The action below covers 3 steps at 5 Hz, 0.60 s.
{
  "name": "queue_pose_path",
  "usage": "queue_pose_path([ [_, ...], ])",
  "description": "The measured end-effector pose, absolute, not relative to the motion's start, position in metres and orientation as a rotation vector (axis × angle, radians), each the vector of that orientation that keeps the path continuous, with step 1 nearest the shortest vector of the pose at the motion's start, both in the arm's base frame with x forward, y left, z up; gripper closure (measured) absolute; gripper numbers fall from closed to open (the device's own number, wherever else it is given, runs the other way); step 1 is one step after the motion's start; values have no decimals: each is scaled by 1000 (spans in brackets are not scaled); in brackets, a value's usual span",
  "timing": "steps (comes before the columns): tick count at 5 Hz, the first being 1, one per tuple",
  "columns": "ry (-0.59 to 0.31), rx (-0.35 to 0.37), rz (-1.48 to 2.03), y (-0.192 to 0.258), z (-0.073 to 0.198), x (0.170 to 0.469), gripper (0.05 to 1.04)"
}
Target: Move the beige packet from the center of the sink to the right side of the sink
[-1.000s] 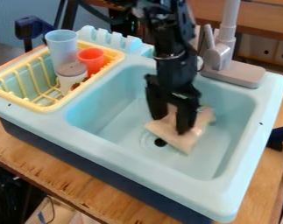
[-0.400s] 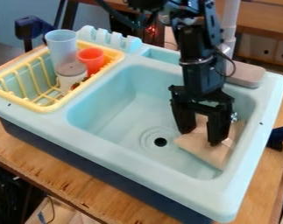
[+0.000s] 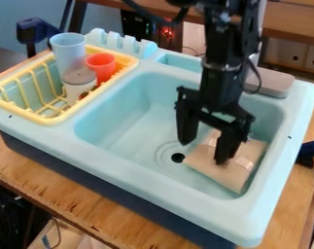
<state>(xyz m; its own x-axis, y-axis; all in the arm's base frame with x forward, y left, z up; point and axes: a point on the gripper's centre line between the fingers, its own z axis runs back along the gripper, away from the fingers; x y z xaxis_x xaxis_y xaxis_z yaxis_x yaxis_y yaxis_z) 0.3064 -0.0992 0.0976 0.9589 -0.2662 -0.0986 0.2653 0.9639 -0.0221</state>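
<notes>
Camera view: black arm (image 3: 225, 46) is coming in from the top edge, gripper (image 3: 203, 151) is hanging down inside the light blue sink (image 3: 146, 182), right of its middle. Fingers (image 3: 186, 127) are standing wide apart, released, nothing being gripped.

Tan cardboard-like piece (image 3: 232, 176) is lying in the basin, toward the right side, just right of the drain (image 3: 178, 157). It is sitting skewed, with a shiny strip showing on its right part. One finger is pointing down over the piece and covering some of it; the other is hanging left of its upper corner. Whether either tip is touching: can't tell.

Yellow rack (image 3: 50, 119) is resting at the sink's left end. It is holding a tall clear-blue cup (image 3: 68, 51), a red cup (image 3: 103, 69) and a white container (image 3: 78, 91) with a greyish lid (image 3: 79, 76), all upright and bunched near its back corner. Something small and red is showing beside the container. Grey faucet base (image 3: 274, 82) is sitting on the back rim, behind and to the right of the arm. Whole sink is standing on a wooden table (image 3: 48, 187).
</notes>
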Motion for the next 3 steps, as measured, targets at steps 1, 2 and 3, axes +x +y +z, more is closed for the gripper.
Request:
queue_pose_path([
  [1,69,-19,-272,-99,123,301,83],
  [2,50,-85,-325,-105,143,292,83],
  [3,45,-103,-343,-99,170,277,83],
])
